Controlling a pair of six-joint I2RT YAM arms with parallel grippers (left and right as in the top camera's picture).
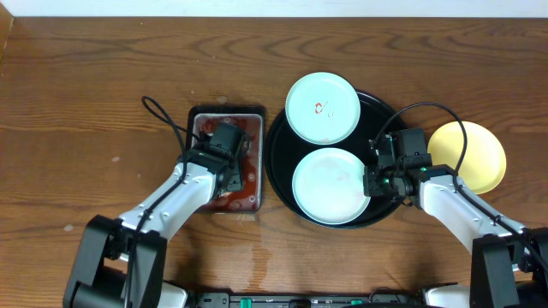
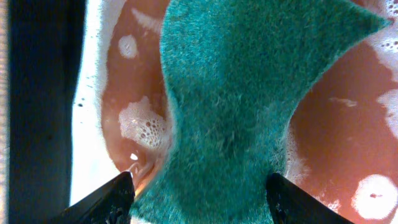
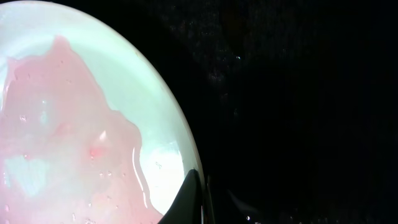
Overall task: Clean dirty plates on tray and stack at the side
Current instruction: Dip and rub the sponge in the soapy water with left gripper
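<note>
Presently, the left hand (image 2: pixel 199 190) stood open astride the green sponge (image 2: pixel 249 93) in the pan (image 1: pixel 248 109); the right hand (image 3: pixel 198 186) was closed at the rim of a plate (image 3: pixel 155 106).

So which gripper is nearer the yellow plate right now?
Right. The right gripper is at the tray's right edge, just left of the yellow plate; the left gripper is over the pan, beyond the tray.

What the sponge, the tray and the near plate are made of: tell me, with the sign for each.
Sponge: green fibrous scouring pad, fuzzy matte surface. Tray: black, glossy, likely plastic or lacquered; small highlights show. Near plate: pale, smooth, probably plastic, wet sheen.
</note>
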